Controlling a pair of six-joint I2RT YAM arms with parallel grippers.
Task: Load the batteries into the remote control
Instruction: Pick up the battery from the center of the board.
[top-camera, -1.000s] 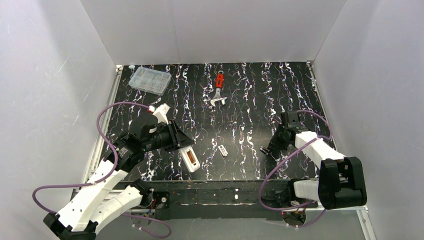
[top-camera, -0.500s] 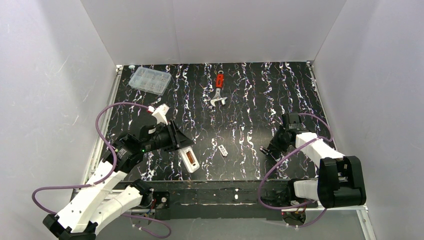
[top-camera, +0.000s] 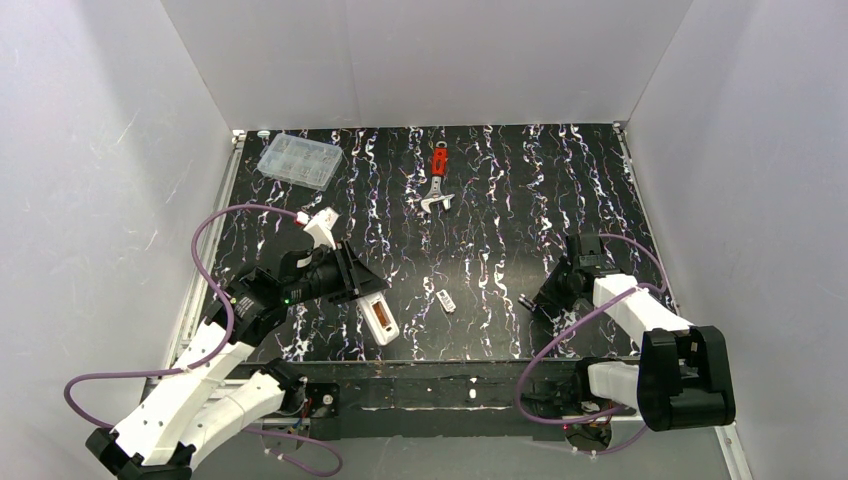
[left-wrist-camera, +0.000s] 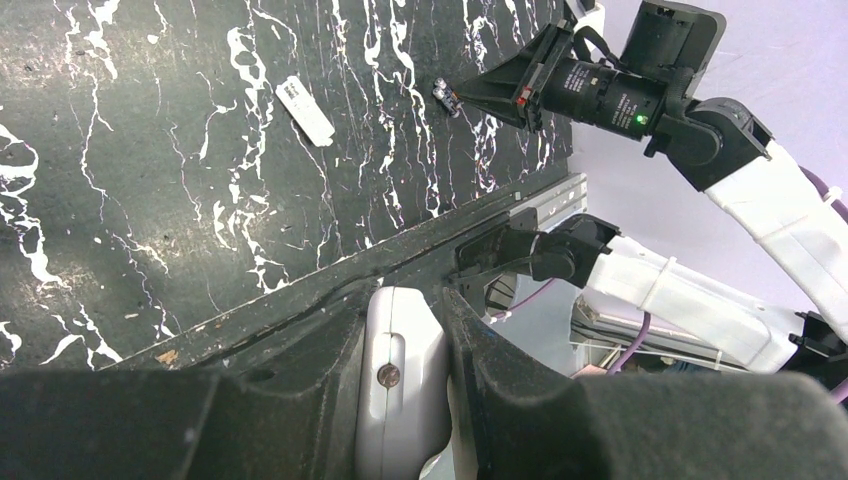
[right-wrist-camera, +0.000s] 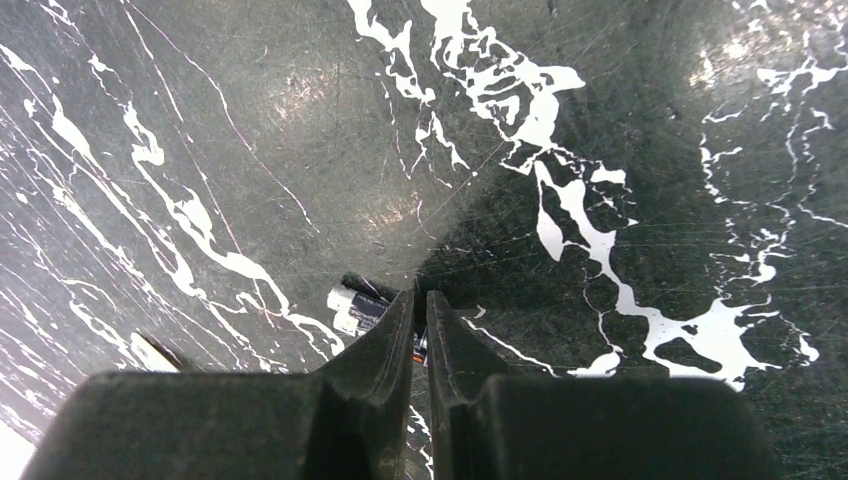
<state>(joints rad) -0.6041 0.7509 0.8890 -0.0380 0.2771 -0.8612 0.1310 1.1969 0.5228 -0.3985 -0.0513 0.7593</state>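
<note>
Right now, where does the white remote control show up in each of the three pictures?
Top external: the remote control is left of centre, near the front edge, reddish recess up.
Left wrist: the remote control is at bottom centre, clamped between the left fingers.
Right wrist: partly in it, at the bottom left corner.
Shared landmark: the batteries by the tips of the right fingers.

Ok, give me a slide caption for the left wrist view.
Left gripper clamps the remote control near the table edge; beyond, the right gripper reaches the batteries.
</note>
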